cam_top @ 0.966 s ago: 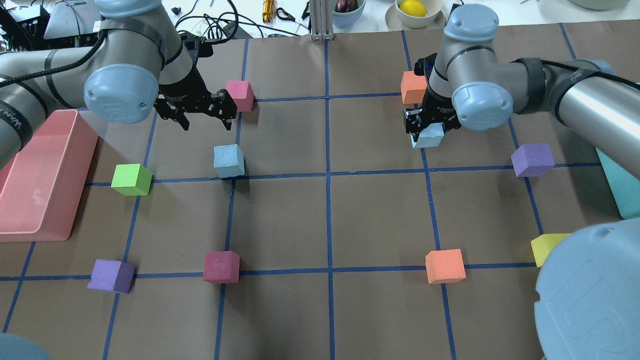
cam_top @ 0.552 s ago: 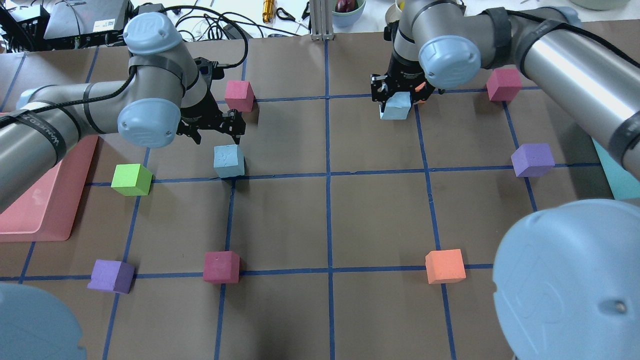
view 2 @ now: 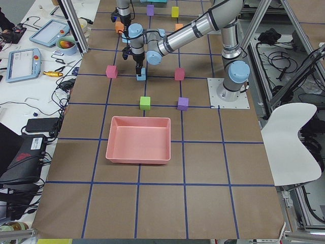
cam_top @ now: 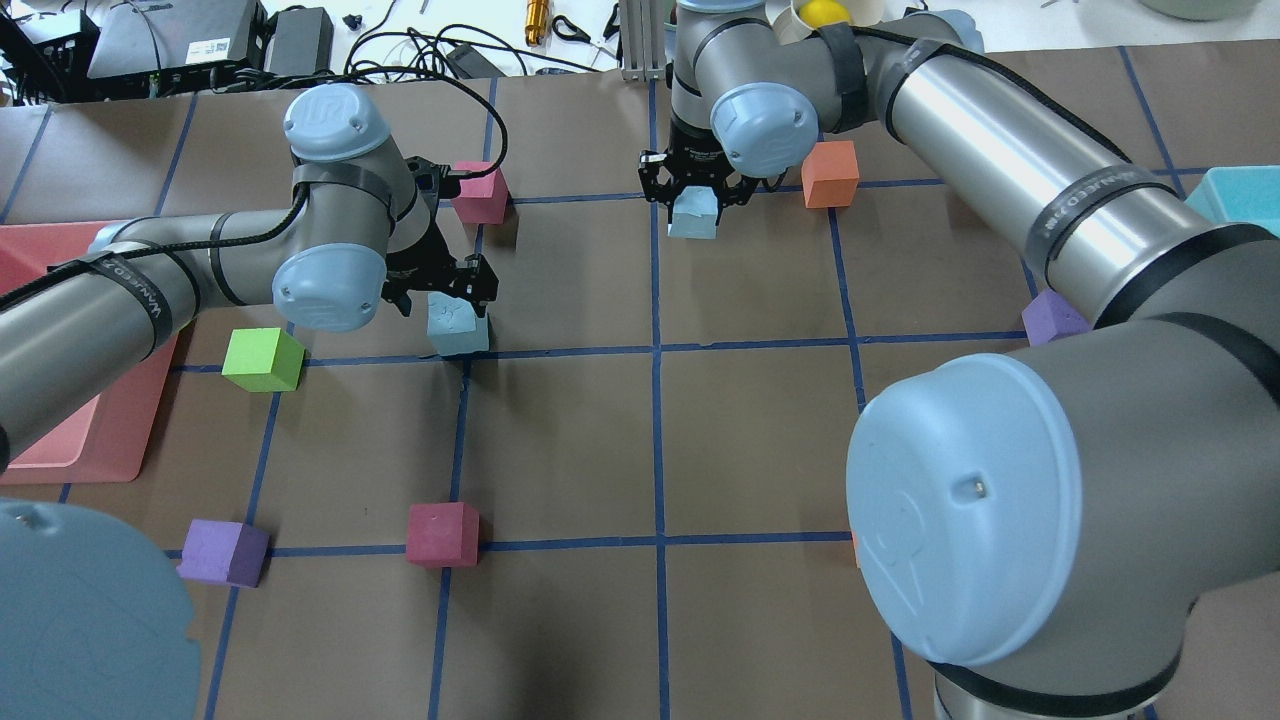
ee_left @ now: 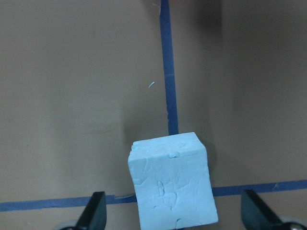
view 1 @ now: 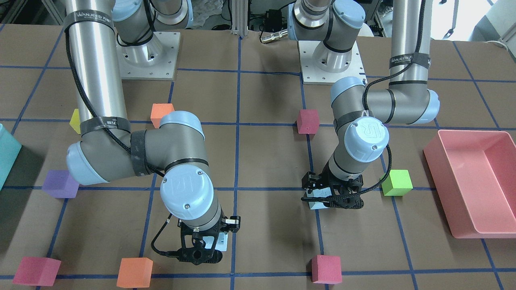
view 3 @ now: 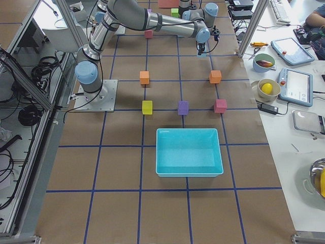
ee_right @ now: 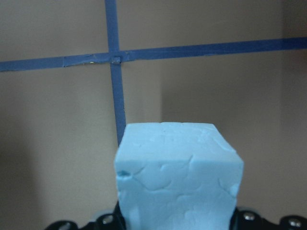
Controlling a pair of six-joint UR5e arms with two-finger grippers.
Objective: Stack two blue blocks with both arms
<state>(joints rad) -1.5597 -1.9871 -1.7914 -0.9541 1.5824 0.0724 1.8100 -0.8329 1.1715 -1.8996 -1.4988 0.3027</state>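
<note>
One pale blue block [cam_top: 458, 327] sits on the brown table on a blue tape line, left of centre. My left gripper [cam_top: 444, 295] is open and hangs just above it. In the left wrist view the block [ee_left: 170, 184] lies between the two spread fingers [ee_left: 93, 215]. My right gripper [cam_top: 693, 195] is shut on the second blue block [cam_top: 692, 217] and holds it above the table at the far centre. That block shows at the lower middle of the right wrist view [ee_right: 177, 177]. From the front, the right gripper [view 1: 201, 249] and left gripper [view 1: 331, 199] both point down.
A pink bin [cam_top: 60, 440] stands at the left and a teal bin [cam_top: 1240, 195] at the right. Other cubes lie around: green [cam_top: 262, 360], magenta [cam_top: 480, 193], orange [cam_top: 830, 173], purple [cam_top: 1050, 318], purple [cam_top: 222, 552], magenta [cam_top: 442, 534].
My right gripper has carried its blue block leftward and away, from the right half to the centre line. My left gripper has moved nearer and lower, over the resting blue block.
</note>
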